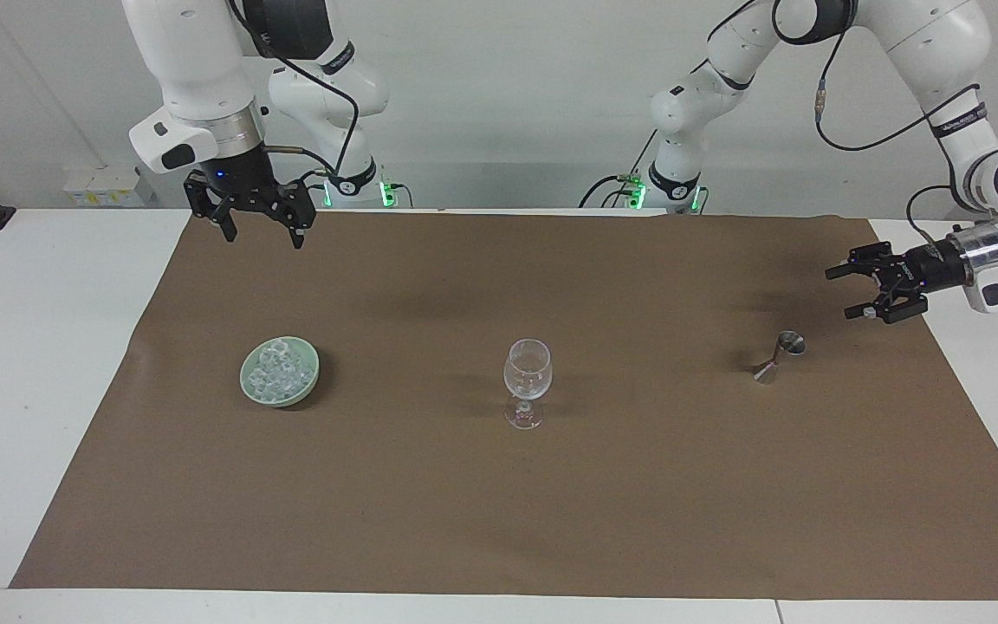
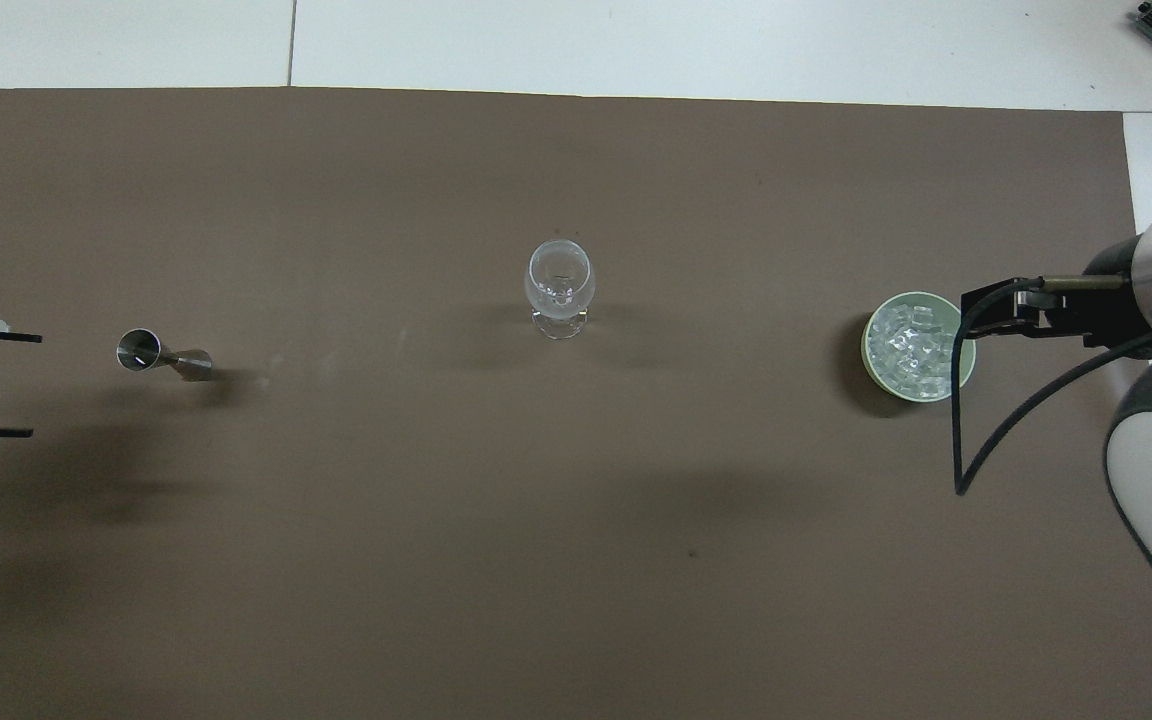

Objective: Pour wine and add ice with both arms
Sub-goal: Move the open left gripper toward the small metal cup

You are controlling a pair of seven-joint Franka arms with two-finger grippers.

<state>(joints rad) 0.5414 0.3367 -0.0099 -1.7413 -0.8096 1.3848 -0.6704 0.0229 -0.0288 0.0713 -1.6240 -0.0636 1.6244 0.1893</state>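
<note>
So far nothing of the job looks done: the clear stemmed wine glass [image 1: 528, 382] stands upright in the middle of the brown paper mat [image 1: 499, 520], and as far as the views show it holds neither wine nor ice. Taking that glass as the landmark, the ice [image 1: 279, 373], a glistening heap of small clear cubes, lies in a shallow pale green bowl [image 1: 249, 387] well apart from the glass toward the right arm's end of the table. The small steel double-coned jigger [image 1: 778, 356] stands upright well apart from the glass toward the left arm's end. The right gripper [image 1: 260, 224] hangs high over the mat, with its fingers spread wide and nothing between them; this arm appears to wait. The left gripper [image 1: 851, 291] hovers well above the table, still short of the jigger, pointed sideways at it, its fingers also spread wide and empty, not touching the metal. I judge the step in hand to be the reach for the jigger. Grasping it, pouring into the glass, and moving ice from bowl to glass are all left to do.
</note>
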